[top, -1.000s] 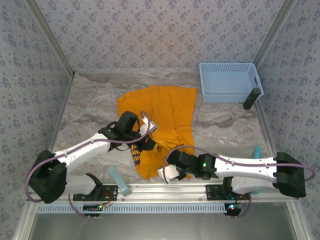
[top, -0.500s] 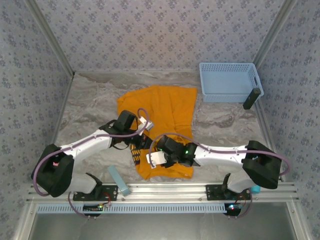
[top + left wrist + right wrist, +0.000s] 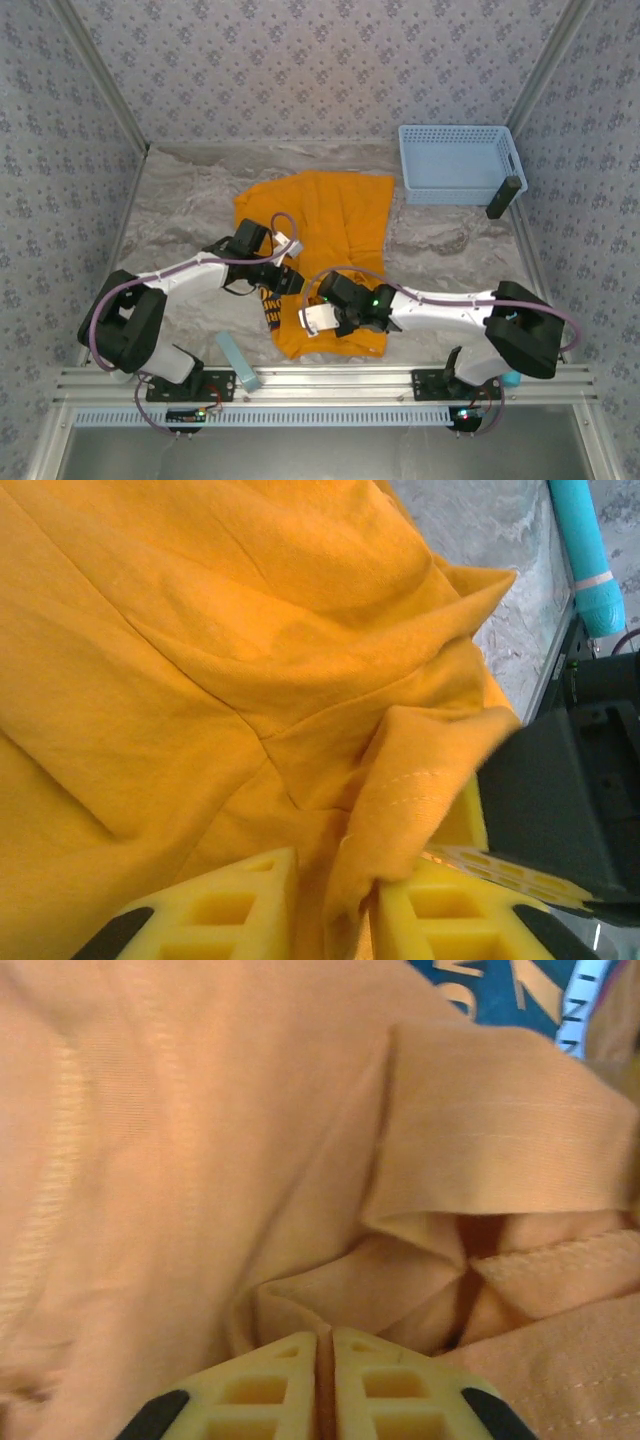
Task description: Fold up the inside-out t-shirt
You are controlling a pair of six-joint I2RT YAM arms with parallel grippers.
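Observation:
The inside-out t-shirt [image 3: 340, 215] is orange-yellow and lies crumpled in the middle of the table, with dark lettering [image 3: 270, 306] on its near left part. My left gripper [image 3: 290, 282] rests on the shirt's left side. In the left wrist view its fingers [image 3: 215, 910] stand apart, and a loose fold of the shirt [image 3: 410, 780] hangs between them against the right one. My right gripper [image 3: 318, 318] sits on the shirt's near part. In the right wrist view that gripper [image 3: 325, 1385] is shut on a thin fold of the shirt [image 3: 300, 1300], and the lettering [image 3: 490, 990] shows at the top.
A light blue basket [image 3: 458, 160] stands at the back right with a dark bar [image 3: 503, 197] leaning at its corner. A flat light blue bar [image 3: 238, 360] lies near the front rail [image 3: 330, 380], left of the shirt. Patterned walls close in on three sides.
The right arm shifted a little over the near part of the shirt, and its jaws closed on a fold. The left jaws have parted from shut, loosening the cloth.

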